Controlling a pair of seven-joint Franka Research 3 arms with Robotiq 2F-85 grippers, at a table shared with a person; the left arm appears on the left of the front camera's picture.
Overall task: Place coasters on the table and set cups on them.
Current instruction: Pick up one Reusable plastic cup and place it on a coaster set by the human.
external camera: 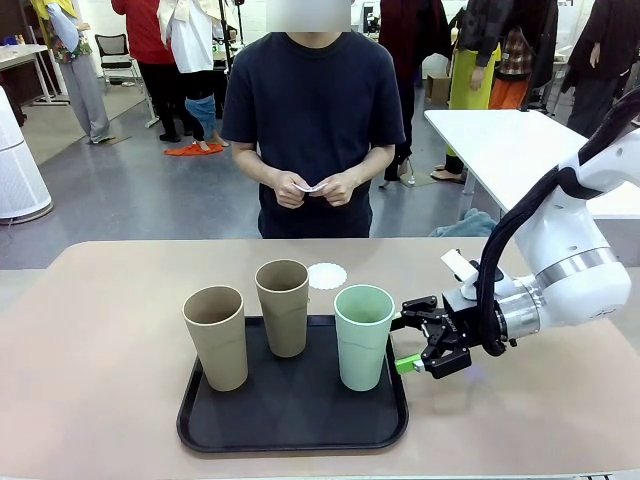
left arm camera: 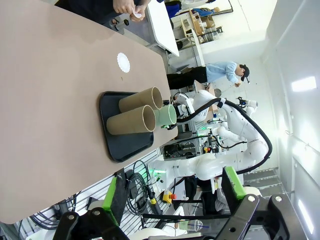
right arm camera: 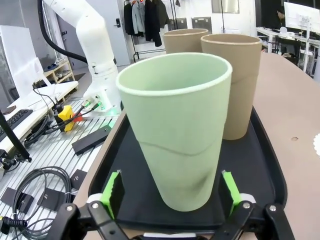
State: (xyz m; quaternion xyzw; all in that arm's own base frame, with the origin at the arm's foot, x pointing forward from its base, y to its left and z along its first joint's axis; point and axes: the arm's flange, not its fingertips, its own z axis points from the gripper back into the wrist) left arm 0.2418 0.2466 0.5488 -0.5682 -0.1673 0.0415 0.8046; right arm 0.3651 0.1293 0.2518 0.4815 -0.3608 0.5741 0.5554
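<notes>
Wrist view: mint cup (right arm camera: 175,145) between right tool (right arm camera: 171,187) pads (right arm camera: 114,186)

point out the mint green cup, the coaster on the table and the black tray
mint green cup (external camera: 363,340): front view, middle of its side wall
coaster (external camera: 327,275): front view, centre of the disc
black tray (external camera: 290,415): front view, bare floor near its front rim

Two tan-brown cups (external camera: 215,340) (external camera: 283,310) and one mint-green cup (external camera: 363,340) — three in all — on one black tray (external camera: 290,425). One lacy white coaster (external camera: 327,275) on the surface (external camera: 100,360). One person (external camera: 315,100) opposite — white paper in hand, count unclear.
</notes>
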